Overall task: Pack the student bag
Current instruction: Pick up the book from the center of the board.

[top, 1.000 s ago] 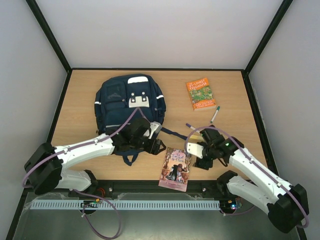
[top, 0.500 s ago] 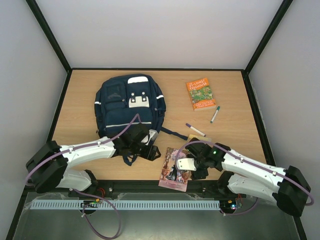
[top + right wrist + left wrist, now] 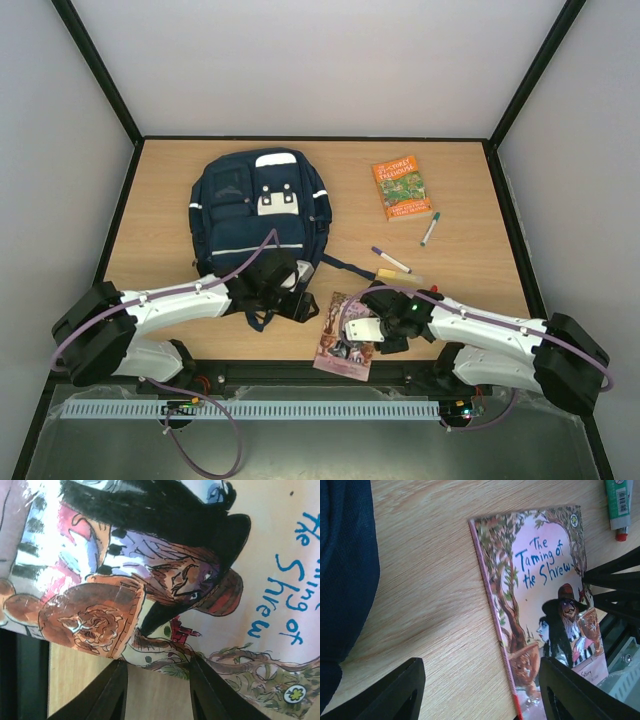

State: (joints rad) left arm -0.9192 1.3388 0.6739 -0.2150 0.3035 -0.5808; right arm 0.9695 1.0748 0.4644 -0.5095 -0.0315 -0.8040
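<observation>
The navy student bag (image 3: 255, 210) lies flat at the table's back left; its fabric fills the left edge of the left wrist view (image 3: 345, 570). A pink book, "The Taming of the Shrew" (image 3: 345, 335), lies at the near edge, also in the left wrist view (image 3: 540, 605) and the right wrist view (image 3: 165, 555). My left gripper (image 3: 300, 298) is open and empty between the bag's bottom and the book, its jaws straddling the book's spine (image 3: 480, 680). My right gripper (image 3: 366, 330) is open, its fingertips at the book's right edge (image 3: 156, 667).
An orange book (image 3: 402, 187) lies at the back right. A green marker (image 3: 430, 228), a purple marker (image 3: 390, 260) and a yellow-green pen (image 3: 396, 275) lie between it and the pink book. The pink book overhangs the table's near edge (image 3: 300, 362).
My right gripper has swung left and toward the near edge, from beside the markers to the pink book's right edge. The book has shifted slightly left. My left gripper has drawn back a little.
</observation>
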